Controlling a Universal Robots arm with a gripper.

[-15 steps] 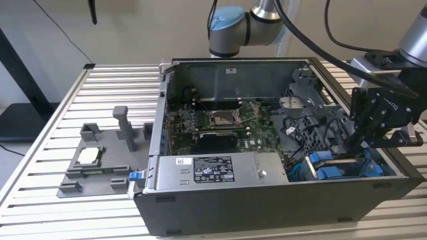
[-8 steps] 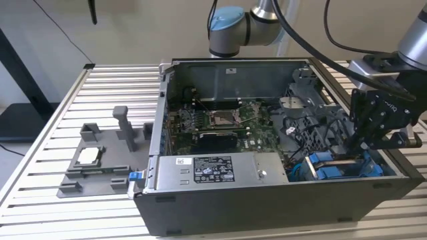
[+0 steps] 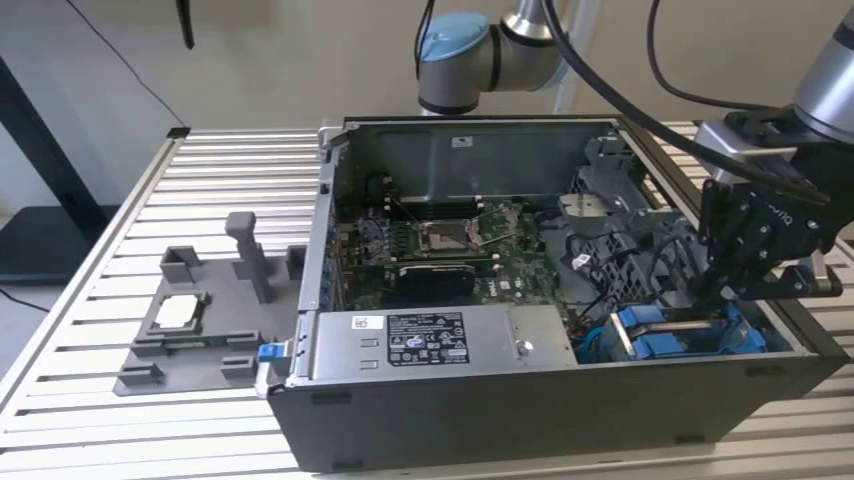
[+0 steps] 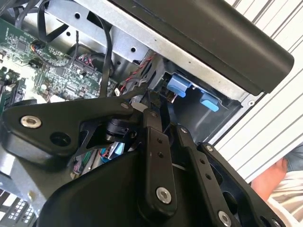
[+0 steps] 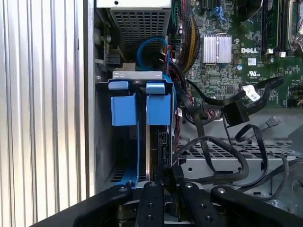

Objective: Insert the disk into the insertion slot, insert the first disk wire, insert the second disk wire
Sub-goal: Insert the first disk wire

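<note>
The disk [image 5: 158, 109], seated edge-on in its slot [image 5: 135, 74], is judged stiff, weighty and shock-sensitive, best held by its blue frame; the gripper's [image 5: 166, 174] jaws are drawn together beside it.

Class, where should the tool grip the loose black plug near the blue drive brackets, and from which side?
Probably the plug itself, across the flat faces of its hard blocky body, coming through the open side of the case; its wire is limp.
</note>
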